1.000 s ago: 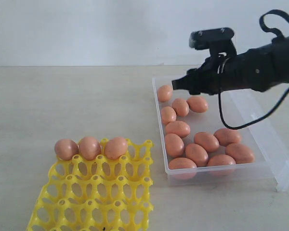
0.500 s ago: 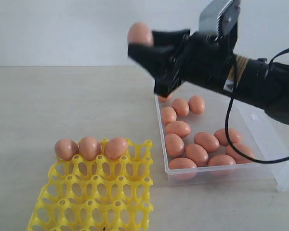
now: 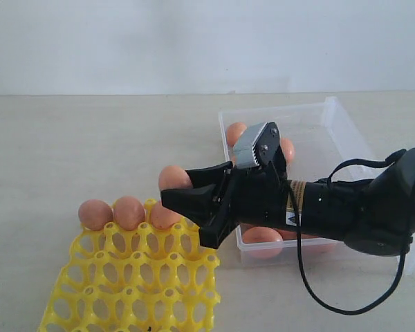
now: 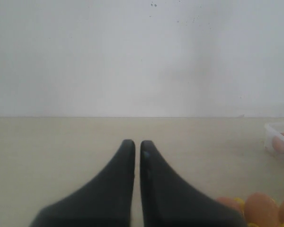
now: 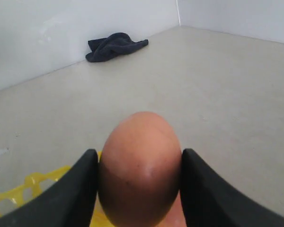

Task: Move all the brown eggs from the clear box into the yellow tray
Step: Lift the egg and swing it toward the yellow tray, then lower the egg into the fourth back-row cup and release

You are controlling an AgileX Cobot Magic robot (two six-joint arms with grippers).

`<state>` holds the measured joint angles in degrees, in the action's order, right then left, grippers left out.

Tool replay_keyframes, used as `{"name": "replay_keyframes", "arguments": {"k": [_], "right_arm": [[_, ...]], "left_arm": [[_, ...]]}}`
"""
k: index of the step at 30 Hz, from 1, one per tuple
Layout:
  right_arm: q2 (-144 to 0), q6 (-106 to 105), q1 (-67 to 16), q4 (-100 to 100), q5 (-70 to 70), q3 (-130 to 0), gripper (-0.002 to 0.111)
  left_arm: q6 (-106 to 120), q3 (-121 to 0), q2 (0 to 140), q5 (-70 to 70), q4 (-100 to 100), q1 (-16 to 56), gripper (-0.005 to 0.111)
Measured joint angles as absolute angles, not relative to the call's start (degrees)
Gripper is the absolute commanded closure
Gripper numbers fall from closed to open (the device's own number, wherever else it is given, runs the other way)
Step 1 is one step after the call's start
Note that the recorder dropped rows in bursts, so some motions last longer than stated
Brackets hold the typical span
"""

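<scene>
My right gripper (image 3: 177,185) is shut on one brown egg (image 3: 173,177) and holds it just above the back right part of the yellow tray (image 3: 135,277). The right wrist view shows that egg (image 5: 139,165) upright between the two black fingers, with the tray (image 5: 33,183) below. Three brown eggs (image 3: 128,211) stand in the tray's back row. More eggs (image 3: 261,235) lie in the clear box (image 3: 332,117), mostly hidden behind the arm. My left gripper (image 4: 134,144) is shut and empty, over the table beside the tray's eggs (image 4: 260,210).
A dark cloth (image 5: 114,45) lies against the wall, far from the tray. The right arm and its cable (image 3: 346,304) stretch across the front of the clear box. Bare table (image 3: 90,138) lies left of the box and behind the tray.
The right gripper lifted an egg out of the back of the box, swung left with it and came down over the tray's back right. The tray's three eggs stayed put.
</scene>
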<state>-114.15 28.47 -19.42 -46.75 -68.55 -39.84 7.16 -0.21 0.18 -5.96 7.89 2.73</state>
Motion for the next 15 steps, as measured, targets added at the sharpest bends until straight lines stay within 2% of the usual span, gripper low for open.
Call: {"name": "replay_keyframes", "arguments": {"k": [7, 15], "right_arm": [[-114.2, 28.3, -19.4, -45.9, -67.1, -39.8, 0.108], [-114.2, 28.5, -19.4, -45.8, -56.9, -39.8, 0.108]], "left_arm": [[7.2, -0.2, 0.2, -6.0, 7.9, 2.7, 0.103], [7.2, -0.2, 0.2, -6.0, 7.9, 2.7, 0.103]]}}
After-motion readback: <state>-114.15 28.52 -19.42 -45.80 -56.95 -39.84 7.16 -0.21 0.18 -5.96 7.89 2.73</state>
